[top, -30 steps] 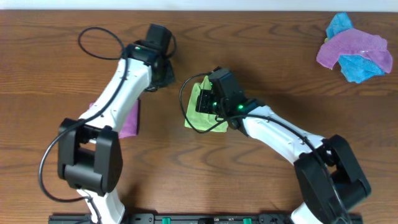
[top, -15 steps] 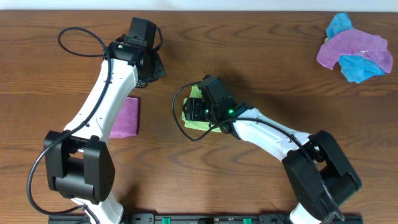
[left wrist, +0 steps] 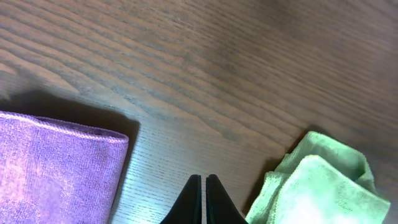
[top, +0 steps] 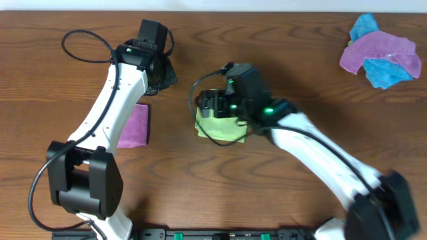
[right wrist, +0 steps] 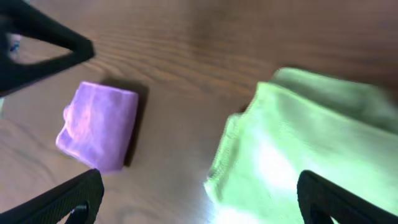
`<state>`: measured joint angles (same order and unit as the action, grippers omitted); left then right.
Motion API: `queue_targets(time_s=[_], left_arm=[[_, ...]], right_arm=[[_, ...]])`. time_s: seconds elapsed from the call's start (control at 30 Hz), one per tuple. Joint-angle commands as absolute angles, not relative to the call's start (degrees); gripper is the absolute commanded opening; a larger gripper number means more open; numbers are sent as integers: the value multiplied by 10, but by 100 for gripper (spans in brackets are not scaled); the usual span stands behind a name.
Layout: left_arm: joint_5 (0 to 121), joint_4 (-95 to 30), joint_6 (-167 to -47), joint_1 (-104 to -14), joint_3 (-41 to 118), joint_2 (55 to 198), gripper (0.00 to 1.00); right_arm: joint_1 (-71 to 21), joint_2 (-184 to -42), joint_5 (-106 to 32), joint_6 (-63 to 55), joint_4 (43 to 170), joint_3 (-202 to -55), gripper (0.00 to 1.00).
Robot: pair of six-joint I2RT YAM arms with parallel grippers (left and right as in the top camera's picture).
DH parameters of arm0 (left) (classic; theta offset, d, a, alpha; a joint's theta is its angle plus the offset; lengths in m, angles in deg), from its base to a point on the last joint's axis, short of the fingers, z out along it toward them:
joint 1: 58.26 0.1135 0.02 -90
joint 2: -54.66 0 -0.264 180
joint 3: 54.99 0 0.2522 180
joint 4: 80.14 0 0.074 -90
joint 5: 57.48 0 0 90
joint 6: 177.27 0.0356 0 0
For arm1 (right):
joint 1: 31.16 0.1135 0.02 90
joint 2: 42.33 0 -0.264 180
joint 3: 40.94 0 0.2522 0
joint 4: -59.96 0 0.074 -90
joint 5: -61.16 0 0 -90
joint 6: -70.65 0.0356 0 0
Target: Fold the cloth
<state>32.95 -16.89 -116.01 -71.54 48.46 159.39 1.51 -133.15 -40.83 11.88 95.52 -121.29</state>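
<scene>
The lime-green cloth (top: 223,128) lies folded in a small rectangle at the table's middle. It fills the right half of the right wrist view (right wrist: 311,143) and shows at the lower right of the left wrist view (left wrist: 317,186). My right gripper (top: 213,109) hovers over the cloth's left edge, open wide, holding nothing (right wrist: 205,208). Its right finger (right wrist: 348,199) is over the cloth and its left finger (right wrist: 68,199) is over bare wood. My left gripper (top: 165,75) is off to the upper left, shut and empty (left wrist: 203,199), apart from the cloth.
A folded purple cloth (top: 133,125) lies left of the green one, beside the left arm (right wrist: 99,124) (left wrist: 56,168). A heap of blue and purple cloths (top: 380,53) sits at the far right corner. Cable loops hang off both arms.
My right gripper went from shut to wide open, let go of the cloth and rose straight up. The left arm moved slightly left and up.
</scene>
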Motion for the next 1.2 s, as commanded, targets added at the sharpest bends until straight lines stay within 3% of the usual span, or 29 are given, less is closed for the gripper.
queue_targets(time_s=[0.0, 0.2, 0.57, 0.8, 1.17], left_arm=[[324, -160, -1175, -713, 482, 1557, 6], [323, -125, -1188, -714, 482, 1515, 6], [325, -70, -1208, -718, 482, 1450, 6], [325, -40, -1223, -742, 482, 1416, 6], [319, 6, -1265, -778, 472, 1312, 6]], right_arm=[[-23, -1253, -377, 44, 1023, -1225, 99], [-116, -1113, -361, -18, 1189, -1205, 97], [-153, -767, -350, 42, 1216, -968, 99], [-153, -578, -286, 96, 1299, -896, 99], [-153, -528, -136, 119, 1319, -890, 99]])
